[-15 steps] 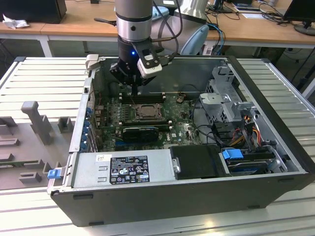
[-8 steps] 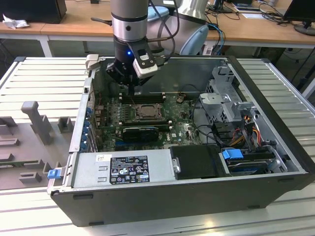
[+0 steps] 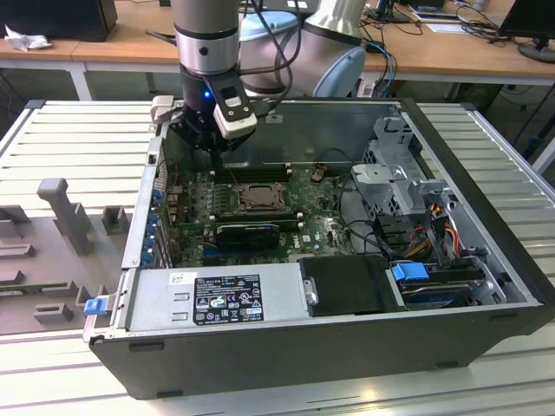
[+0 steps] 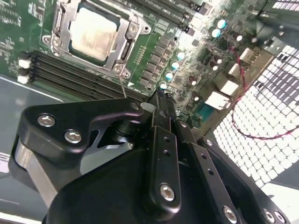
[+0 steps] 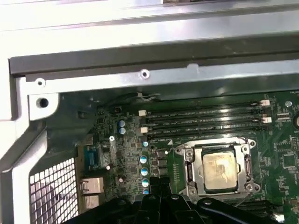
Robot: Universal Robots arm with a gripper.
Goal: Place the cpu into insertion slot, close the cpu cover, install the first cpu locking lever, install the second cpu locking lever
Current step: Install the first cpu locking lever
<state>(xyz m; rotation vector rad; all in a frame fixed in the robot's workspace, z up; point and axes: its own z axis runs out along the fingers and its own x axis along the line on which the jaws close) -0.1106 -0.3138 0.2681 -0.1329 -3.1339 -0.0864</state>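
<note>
The black metal tool (image 4: 159, 100) is pinched shut, holding nothing I can see. The flat, pale silver-beige square cpu (image 4: 96, 37) sits in the silver-rimmed square insertion slot (image 4: 55, 41), near the middle of the exterior view. It looks light, stiff and easy to hurt; hold its edges.

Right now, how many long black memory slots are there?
4 memory slots, side by side in the first wrist view: one, two, three, four nearest the insertion slot. Others may be hidden.
</note>
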